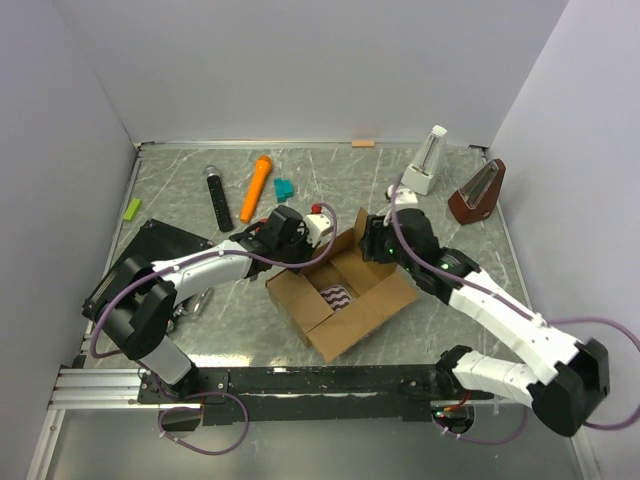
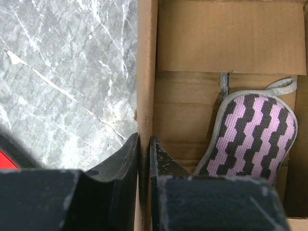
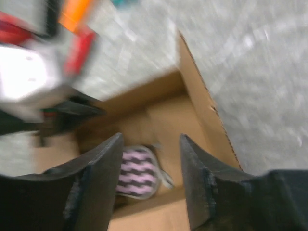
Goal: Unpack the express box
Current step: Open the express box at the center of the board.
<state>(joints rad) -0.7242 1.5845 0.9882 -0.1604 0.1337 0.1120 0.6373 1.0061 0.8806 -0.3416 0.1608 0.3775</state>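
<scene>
The express box (image 1: 345, 300) is a brown cardboard carton, open, with its flaps spread, at the table's middle. Inside lies a pink-and-black zigzag pouch (image 1: 338, 296) with a grey loop, seen in the left wrist view (image 2: 250, 137) and blurred in the right wrist view (image 3: 137, 171). My left gripper (image 2: 144, 142) is shut on the box's left wall (image 2: 146, 72), one finger outside and one inside; from above it is at the box's far left corner (image 1: 295, 250). My right gripper (image 3: 150, 142) is open above the box's far right side (image 1: 378, 243), beyond the pouch.
Behind the box lie an orange marker (image 1: 256, 187), a black remote (image 1: 217, 192), teal blocks (image 1: 284, 187) and a green block (image 1: 132, 208). A white metronome (image 1: 424, 162) and a brown metronome (image 1: 480, 192) stand at the back right. A flat black case (image 1: 140, 262) lies at left.
</scene>
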